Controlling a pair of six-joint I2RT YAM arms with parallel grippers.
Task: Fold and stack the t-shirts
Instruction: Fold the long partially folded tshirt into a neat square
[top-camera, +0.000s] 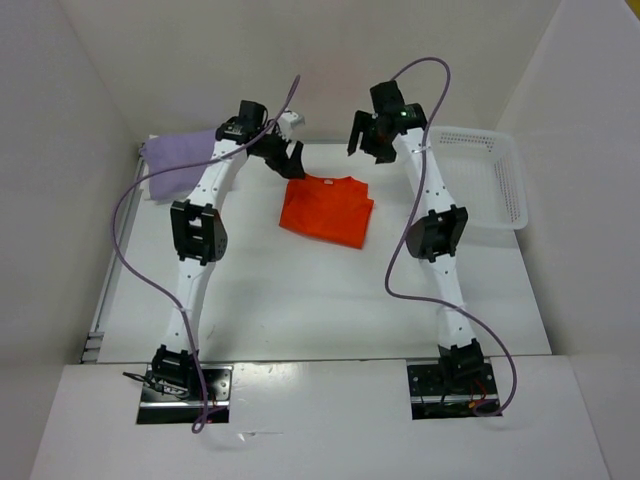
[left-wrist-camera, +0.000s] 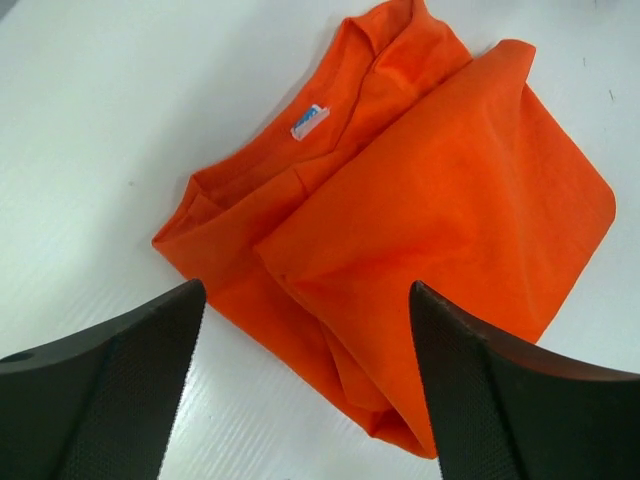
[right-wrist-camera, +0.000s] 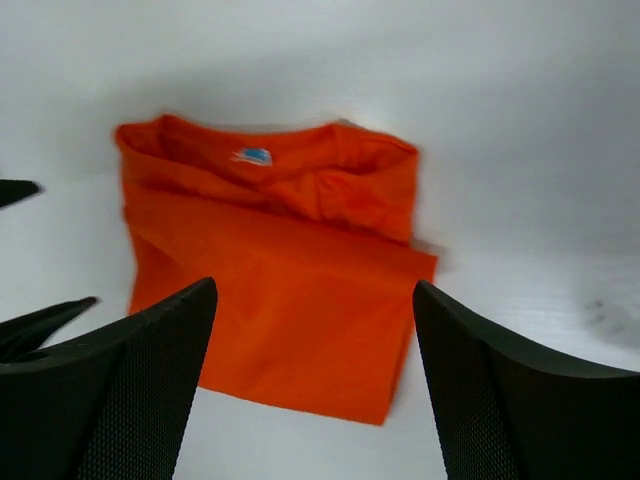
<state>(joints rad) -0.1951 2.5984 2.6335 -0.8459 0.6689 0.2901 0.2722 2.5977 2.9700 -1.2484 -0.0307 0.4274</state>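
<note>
- Top external view shows us the bright orange short-sleeved cloth t-shirt (top-camera: 326, 210) lying as a compact folded rectangle on the white desk (top-camera: 300, 300), between the two arms and towards the far side.
- We see the left pincer (top-camera: 285, 155) hanging just over the shirt's far left corner. Its jaws are spread wide and hold nothing, and the left wrist view shows only cloth beneath them.
- We see the right pincer (top-camera: 368, 140) raised near the far right corner, likewise wide open and empty.
- We find the light purple cloth t-shirt (top-camera: 180, 165) in a flat bundle at the far left of the desk, partly behind the left arm and well apart from the orange one. The white plastic mesh basket (top-camera: 485, 185) stands at the far right. We cannot make out a white shirt.
- We judge the orange shirt's folding done, with stacking now in hand.
- We think the next move calls for both pincers to pinch all layers along one edge, so that the fold does not fall open when lifted. They would then carry the shirt left and lay it squarely on the purple one.
</note>
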